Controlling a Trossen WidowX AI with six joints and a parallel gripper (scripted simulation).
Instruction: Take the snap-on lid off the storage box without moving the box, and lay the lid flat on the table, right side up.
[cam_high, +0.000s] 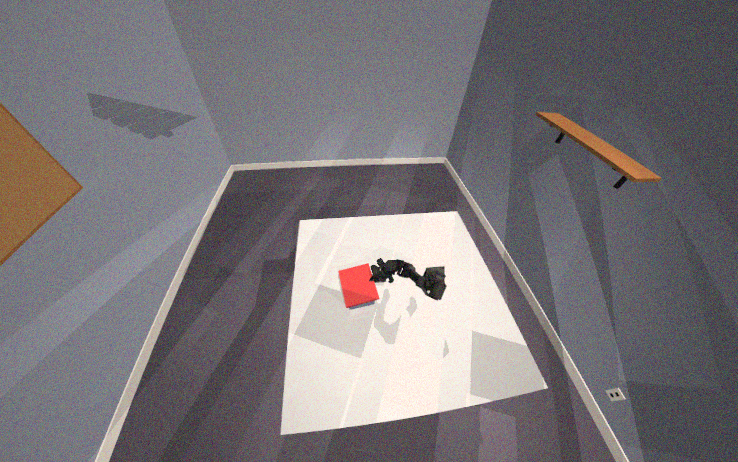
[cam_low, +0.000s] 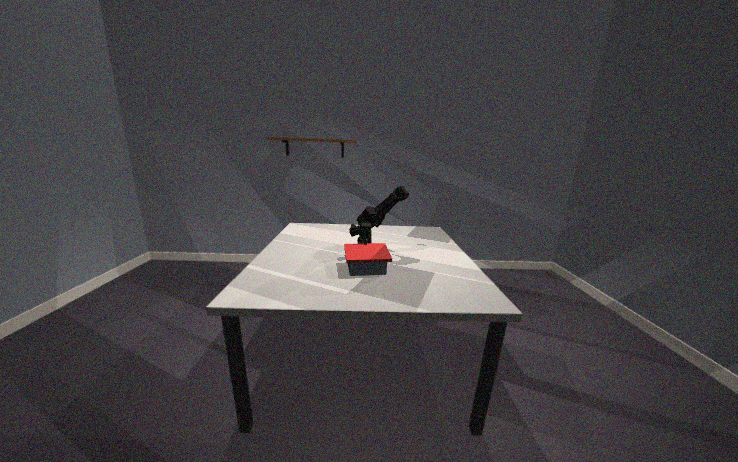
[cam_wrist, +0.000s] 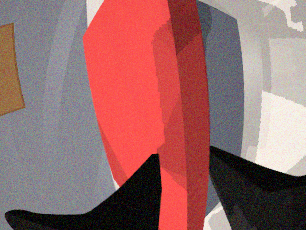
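The red lid (cam_high: 357, 286) (cam_low: 363, 251) (cam_wrist: 127, 85) lies right side up on top of the blue-grey storage box (cam_high: 362, 305) (cam_low: 367, 268) (cam_wrist: 226, 80). No gap shows between lid and box in the top and exterior views. My gripper (cam_high: 373, 278) (cam_low: 365, 242) (cam_wrist: 182, 157) is shut on the lid's edge on the side toward the arm's base. In the wrist view, one black finger lies over the lid's top and the other is on its rim side, next to the box wall. The fingertips' exact contact is partly hidden.
The box stands on the white table (cam_high: 419, 375) (cam_low: 272, 294). The arm's base (cam_high: 434, 283) stands on the table, to the right of the box in the top view. A wooden shelf (cam_high: 596, 144) (cam_low: 313, 140) hangs on the wall, away from the table.
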